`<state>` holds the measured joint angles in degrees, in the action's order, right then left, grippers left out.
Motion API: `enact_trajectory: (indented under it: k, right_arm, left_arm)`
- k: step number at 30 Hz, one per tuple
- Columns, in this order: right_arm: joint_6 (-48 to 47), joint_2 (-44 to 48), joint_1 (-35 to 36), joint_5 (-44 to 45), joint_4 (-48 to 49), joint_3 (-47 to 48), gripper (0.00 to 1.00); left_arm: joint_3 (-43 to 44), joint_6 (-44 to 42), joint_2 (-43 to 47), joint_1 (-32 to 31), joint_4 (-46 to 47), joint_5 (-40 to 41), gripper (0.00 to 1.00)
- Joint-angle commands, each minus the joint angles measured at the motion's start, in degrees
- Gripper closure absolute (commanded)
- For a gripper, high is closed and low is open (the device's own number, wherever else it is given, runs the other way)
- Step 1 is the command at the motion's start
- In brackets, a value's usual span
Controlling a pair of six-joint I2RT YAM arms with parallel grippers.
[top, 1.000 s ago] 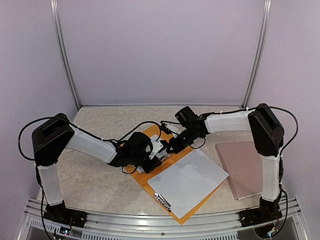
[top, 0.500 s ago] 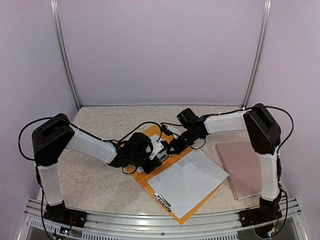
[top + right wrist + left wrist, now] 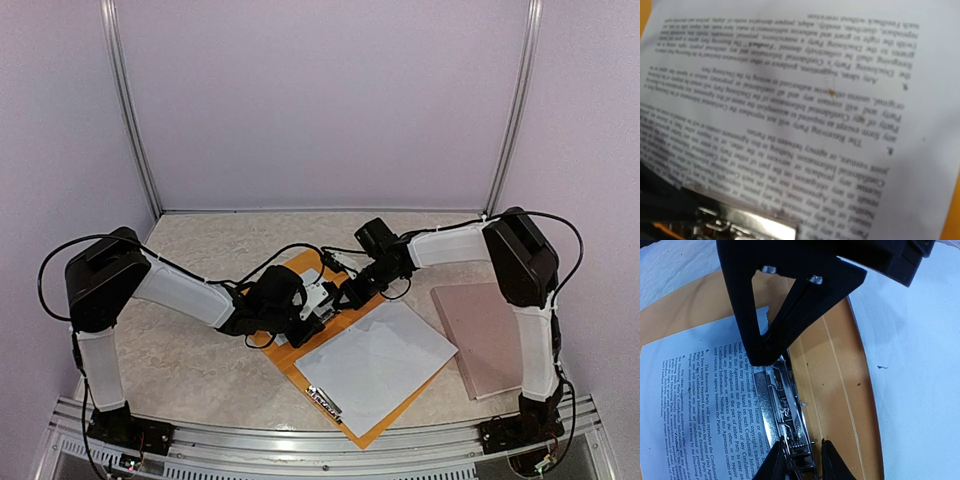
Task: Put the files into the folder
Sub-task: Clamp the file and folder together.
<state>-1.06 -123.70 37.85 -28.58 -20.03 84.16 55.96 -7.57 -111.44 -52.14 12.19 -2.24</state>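
The orange folder (image 3: 371,434) lies open in the middle of the table with the files (image 3: 378,358), white printed sheets, on it. In the left wrist view my left gripper (image 3: 802,462) is shut on the end of the folder's metal clip (image 3: 785,405), one fingertip on each side. My right gripper (image 3: 762,352) is shut, and its tip presses on the top edge of the files (image 3: 685,390) beside the clip. The right wrist view shows only blurred text on the files (image 3: 805,100) and the clip (image 3: 745,227); its own fingers are hidden. From above, both grippers (image 3: 318,305) (image 3: 345,293) meet at the folder's upper left part.
A pinkish-brown flat board (image 3: 490,335) lies to the right of the folder, under the right arm. Lilac walls with metal posts close the back and sides. A metal rail (image 3: 300,445) runs along the near edge.
The right arm's elbow has drifted slightly left. Both grippers stay at the clip, and the sheets and folder have not moved.
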Motion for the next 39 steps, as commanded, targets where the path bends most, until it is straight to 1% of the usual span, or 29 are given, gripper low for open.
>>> enact_trajectory:
  k: [1,15,17,33,39]
  right_arm:
    - [-2.5,-5.1,-0.9,7.5,-3.6,-3.1,1.0]
    - [-2.7,-3.3,-0.9,8.5,-2.2,-7.9,1.0]
    - [-2.6,-2.3,-0.9,7.8,-2.1,-8.3,1.0]
    - [-2.3,2.3,-0.9,4.8,-3.8,-7.7,1.0]
    - [-2.4,1.6,-0.9,4.9,-4.3,-7.3,1.0]
  left_arm:
    - [-1.5,0.7,-3.1,-0.3,-7.4,0.6,0.77]
    - [-1.5,1.9,-2.9,-0.1,-7.4,2.0,0.77]
    - [-1.5,2.2,-3.0,-0.2,-7.5,3.7,0.77]
    - [-1.1,4.1,-2.9,0.6,-8.3,5.0,0.76]
    - [-0.9,4.1,-3.0,0.5,-8.5,4.9,0.76]
